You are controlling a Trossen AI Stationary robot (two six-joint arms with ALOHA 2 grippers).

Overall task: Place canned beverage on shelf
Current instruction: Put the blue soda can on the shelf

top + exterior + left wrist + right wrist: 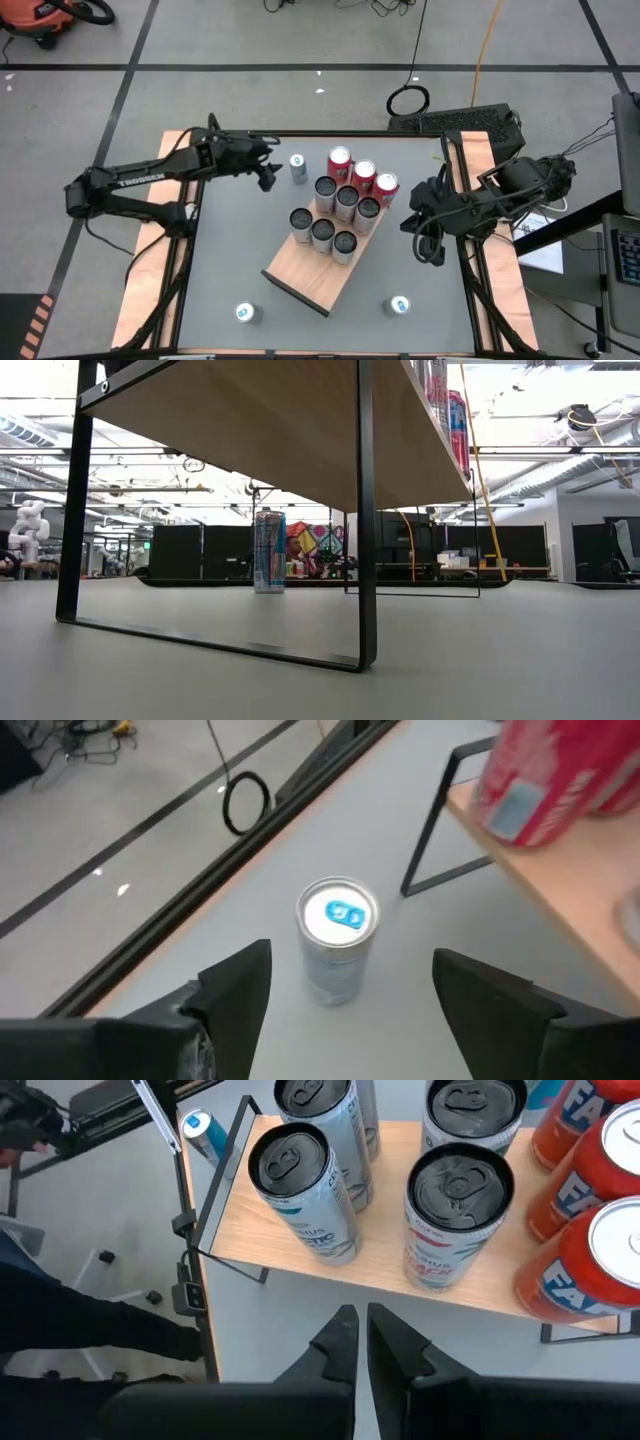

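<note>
A silver can with a blue tab stands upright on the grey table, near its far edge, left of the shelf. It also shows in the low view. My left gripper is open just short of it, one finger on either side, touching nothing. The shelf, a wooden board on a black frame, carries three red cans and several dark-topped silver cans. My right gripper hangs shut above the table by the shelf's right side.
Two more blue-tabbed cans stand on the table near its front edge, one at the left and one at the right. The shelf's black end frame stands close beside the far can. Bare board lies at the shelf's near end.
</note>
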